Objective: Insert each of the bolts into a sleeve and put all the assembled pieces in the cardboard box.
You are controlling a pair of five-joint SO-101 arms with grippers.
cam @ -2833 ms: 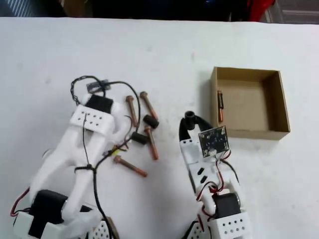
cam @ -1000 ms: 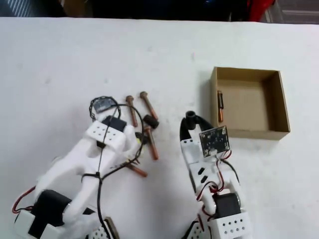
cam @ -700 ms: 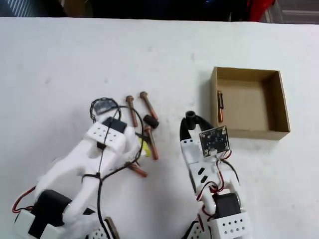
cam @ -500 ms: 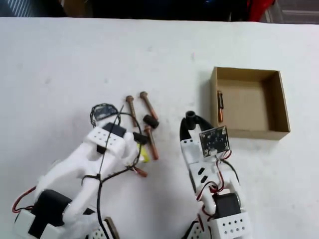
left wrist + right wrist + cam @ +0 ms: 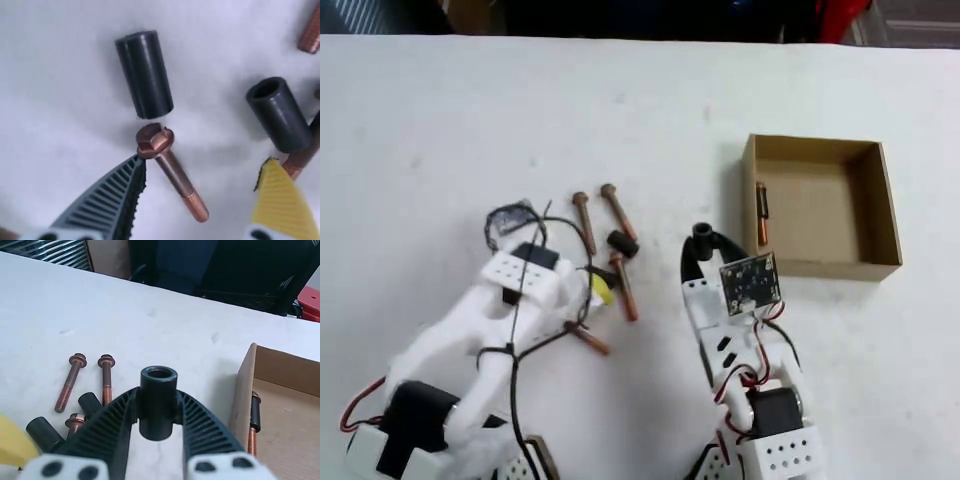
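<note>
Far left on the white table (image 5: 440, 120): left gripper (image 5: 205, 165) low over the scattered parts, fingers spread wide and gripping nothing. Between them, a copper bolt (image 5: 172, 175) flat on the table, head right at the grey fingertip (image 5: 132, 180), shank apart from the yellow fingertip (image 5: 275, 195). Just beyond the bolt's head, a black sleeve (image 5: 144, 74) on its side. A second sleeve (image 5: 277, 114) beside the yellow tip. Further right, a loose bolt (image 5: 584, 222), a second loose bolt (image 5: 618, 210) just beside it, and a third loose bolt (image 5: 624, 285) nearer the arms. Next, right gripper (image 5: 157, 395), fingers pinching an upright sleeve (image 5: 158, 410) around its middle, bore facing up, near the box's left wall. Far right: cardboard box (image 5: 880, 200), open-topped, with one assembled piece (image 5: 761, 213) lying inside along the left wall.
</note>
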